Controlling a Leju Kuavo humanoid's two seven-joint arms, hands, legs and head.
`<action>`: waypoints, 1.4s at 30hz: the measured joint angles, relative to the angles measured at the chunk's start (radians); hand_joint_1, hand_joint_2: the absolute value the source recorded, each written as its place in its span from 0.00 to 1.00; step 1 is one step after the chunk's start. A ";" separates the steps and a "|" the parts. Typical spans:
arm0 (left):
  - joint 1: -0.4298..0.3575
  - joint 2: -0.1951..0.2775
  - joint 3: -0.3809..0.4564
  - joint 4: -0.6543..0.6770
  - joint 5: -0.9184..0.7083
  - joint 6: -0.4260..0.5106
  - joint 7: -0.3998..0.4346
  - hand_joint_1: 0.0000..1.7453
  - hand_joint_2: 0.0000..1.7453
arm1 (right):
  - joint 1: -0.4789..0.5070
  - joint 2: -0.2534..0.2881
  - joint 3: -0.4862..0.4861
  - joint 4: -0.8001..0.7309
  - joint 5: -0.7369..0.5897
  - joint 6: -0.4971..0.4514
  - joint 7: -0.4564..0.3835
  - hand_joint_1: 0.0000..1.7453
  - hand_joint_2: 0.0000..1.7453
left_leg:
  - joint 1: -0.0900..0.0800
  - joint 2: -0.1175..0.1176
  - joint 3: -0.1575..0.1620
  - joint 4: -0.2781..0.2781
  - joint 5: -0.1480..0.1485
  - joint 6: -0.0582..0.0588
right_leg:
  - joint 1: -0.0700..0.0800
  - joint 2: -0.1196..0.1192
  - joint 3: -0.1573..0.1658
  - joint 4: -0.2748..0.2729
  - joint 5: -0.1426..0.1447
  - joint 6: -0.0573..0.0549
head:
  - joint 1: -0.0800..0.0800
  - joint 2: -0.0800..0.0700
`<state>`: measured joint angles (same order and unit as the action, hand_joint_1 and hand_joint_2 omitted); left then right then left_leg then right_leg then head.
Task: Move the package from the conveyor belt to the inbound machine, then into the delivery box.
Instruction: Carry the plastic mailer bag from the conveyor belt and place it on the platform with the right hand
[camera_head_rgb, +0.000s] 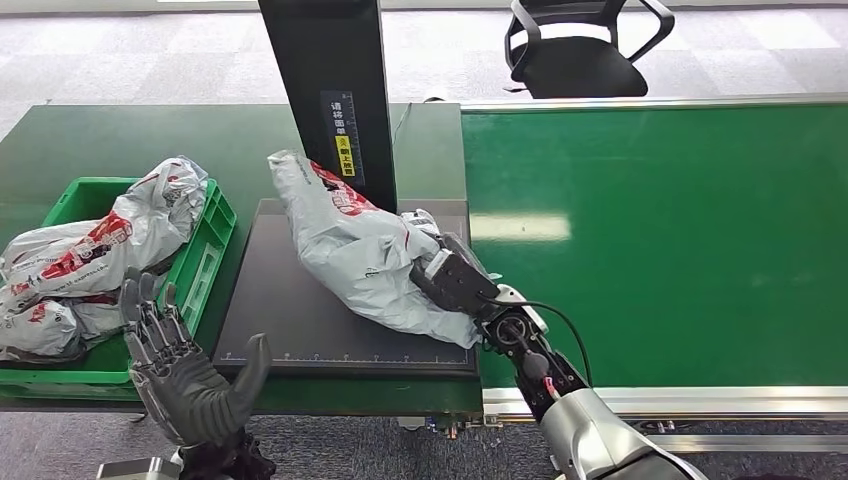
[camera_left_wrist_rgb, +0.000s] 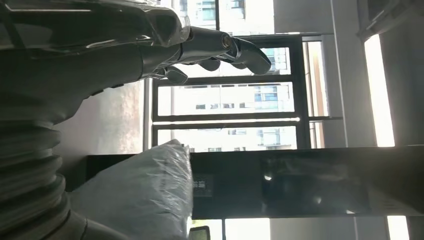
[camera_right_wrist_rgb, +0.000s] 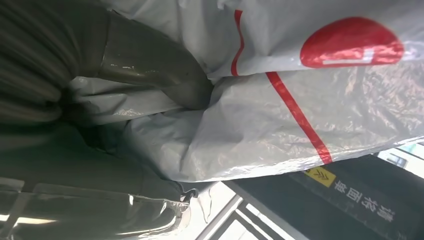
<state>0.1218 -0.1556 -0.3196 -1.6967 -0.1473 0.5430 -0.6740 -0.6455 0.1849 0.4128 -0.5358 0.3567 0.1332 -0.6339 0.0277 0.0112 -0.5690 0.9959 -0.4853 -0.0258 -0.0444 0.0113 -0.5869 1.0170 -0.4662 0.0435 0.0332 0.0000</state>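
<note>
Gripping the package (camera_head_rgb: 365, 250) on the inbound machine (camera_head_rgb: 300, 330), the right hand (camera_head_rgb: 455, 280) presses its thumb (camera_right_wrist_rgb: 165, 75) into plastic, seen close at the wrist; left hand (camera_head_rgb: 185, 375) hovers spread, holding nothing.

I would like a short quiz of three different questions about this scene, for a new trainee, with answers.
1. True or false: the right hand grips the grey plastic package with red print.
2. The package lies over: A) the green conveyor belt B) the black flat inbound machine plate C) the green plastic delivery box.
3. Fill in: the left hand is raised, fingers apart, and holds ____.

Key: 1 true; 2 B; 3 nothing.
</note>
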 joint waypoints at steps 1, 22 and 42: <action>0.001 0.003 -0.006 -0.010 0.000 0.001 0.000 0.00 1.00 | -0.003 0.001 0.006 0.008 0.000 -0.001 0.001 1.00 1.00 | 0.000 0.000 0.000 0.000 0.000 0.000 | 0.000 0.000 0.000 0.000 0.000 0.000 | 0.000 0.000; 0.021 0.027 -0.068 -0.109 -0.004 0.068 0.000 0.00 1.00 | -0.043 0.014 0.055 0.115 0.058 -0.193 0.208 0.00 1.00 | 0.000 0.000 0.000 0.000 0.000 0.000 | 0.000 0.000 0.000 0.000 0.000 0.000 | 0.000 0.000; -0.020 0.036 -0.085 -0.090 0.019 0.098 0.000 0.00 1.00 | 0.079 0.015 -0.095 -0.104 -0.324 -0.235 -0.062 0.00 1.00 | 0.000 0.000 0.000 0.000 0.000 0.000 | 0.000 0.000 -0.001 0.000 0.000 0.000 | 0.000 0.000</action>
<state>0.1017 -0.1197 -0.4046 -1.7865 -0.1282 0.6415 -0.6737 -0.5668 0.1998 0.3183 -0.6397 0.0328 -0.1021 -0.6959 0.0277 0.0112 -0.5689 0.9960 -0.4854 -0.0258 -0.0444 0.0112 -0.5875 1.0168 -0.4662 0.0435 0.0333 0.0000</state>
